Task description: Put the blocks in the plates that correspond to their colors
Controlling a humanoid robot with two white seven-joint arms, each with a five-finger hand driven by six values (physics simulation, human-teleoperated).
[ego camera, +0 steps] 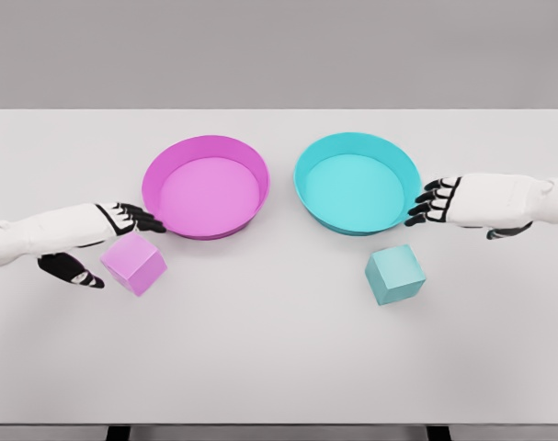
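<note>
**Each block just below its hand**

Nearest: teal block [395,274] on the worktop [279,367], below and inward of the right hand [432,202], apart from it. Pink block [133,263] tucked just under the left hand [122,220], thumb beside it. Both hands loose, grasping nothing. Beyond: pink plate [206,142] and teal plate [357,140] at the fingertips.

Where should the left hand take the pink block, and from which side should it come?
Probably from above, fingers and thumb on two opposite flat sides of the pink block. It sits free on the table, rotated, so turn the open left hand to match its faces.
</note>
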